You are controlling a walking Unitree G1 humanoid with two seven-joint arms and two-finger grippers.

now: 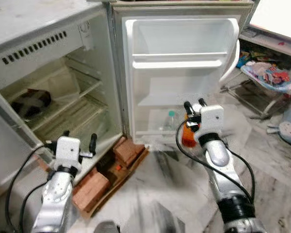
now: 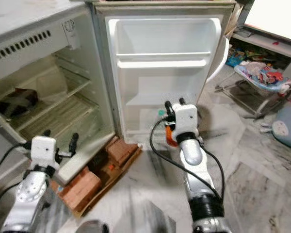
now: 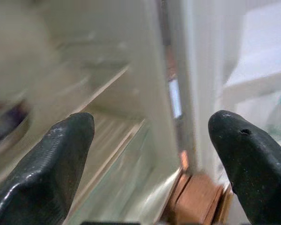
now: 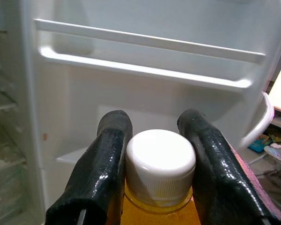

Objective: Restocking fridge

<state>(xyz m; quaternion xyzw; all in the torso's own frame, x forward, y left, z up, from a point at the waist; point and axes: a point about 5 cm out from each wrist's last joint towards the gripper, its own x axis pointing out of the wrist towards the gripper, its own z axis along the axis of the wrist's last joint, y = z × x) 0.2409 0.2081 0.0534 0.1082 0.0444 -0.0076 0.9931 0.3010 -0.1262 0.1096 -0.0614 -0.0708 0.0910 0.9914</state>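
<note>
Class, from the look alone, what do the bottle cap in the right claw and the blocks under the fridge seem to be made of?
Bottle cap: probably plastic, smooth matte white, with fine moulded ribs around its skirt. Blocks: seemingly fired clay brick, reddish-brown, dull and rough, with squared edges. The right claw grips the bottle by the cap.

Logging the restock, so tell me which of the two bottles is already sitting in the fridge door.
The clear bottle with the green cap, standing in the door's bottom shelf. The orange bottle with the white cap is in the right gripper.

Bright even daylight, overexposed screen at upper right, soft floor blur, left wrist view motion-blurred
</note>
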